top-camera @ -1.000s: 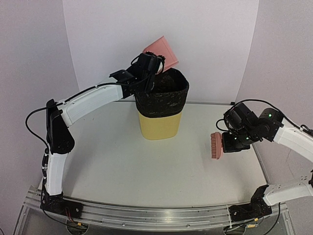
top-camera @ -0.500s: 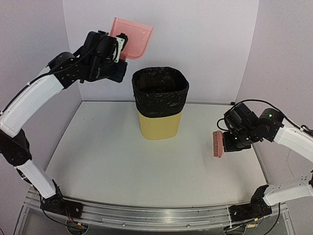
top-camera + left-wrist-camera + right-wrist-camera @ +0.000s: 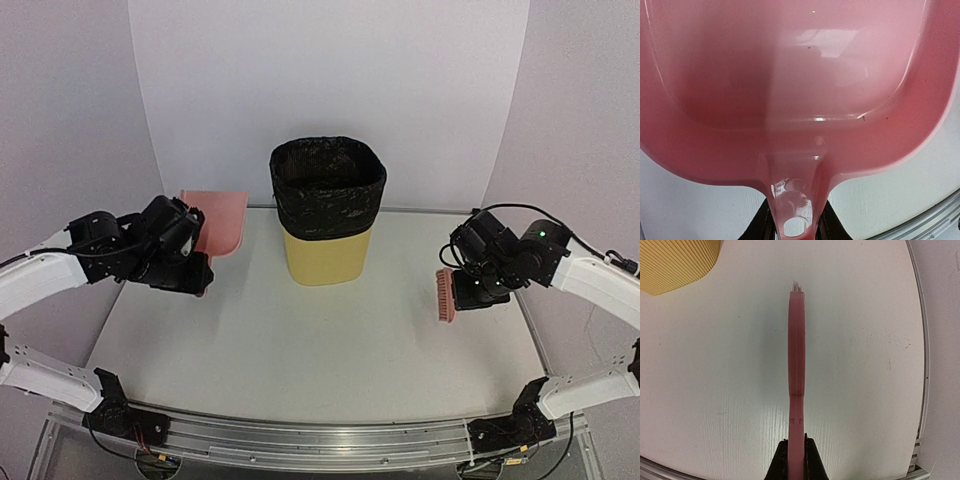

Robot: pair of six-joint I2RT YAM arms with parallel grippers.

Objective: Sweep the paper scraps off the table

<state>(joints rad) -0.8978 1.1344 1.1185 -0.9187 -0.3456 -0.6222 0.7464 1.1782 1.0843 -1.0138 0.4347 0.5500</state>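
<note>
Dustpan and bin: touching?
Apart. The top external view shows a strip of white table between the dustpan and the bin.

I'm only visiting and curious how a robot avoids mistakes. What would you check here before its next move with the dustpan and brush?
1. Grip of left tool on the dustpan handle: ok, clamped.
2. Grip of right tool on the brush: ok, clamped.
3. Inside of the dustpan empty: ok, nothing lies in it.
4. No paper scraps on the table: ok, none visible in any view.
5. Yellow bin upright and apart from both arms: ok.
6. Scraps inside the bin: cannot tell, its black liner is too dark.
</note>
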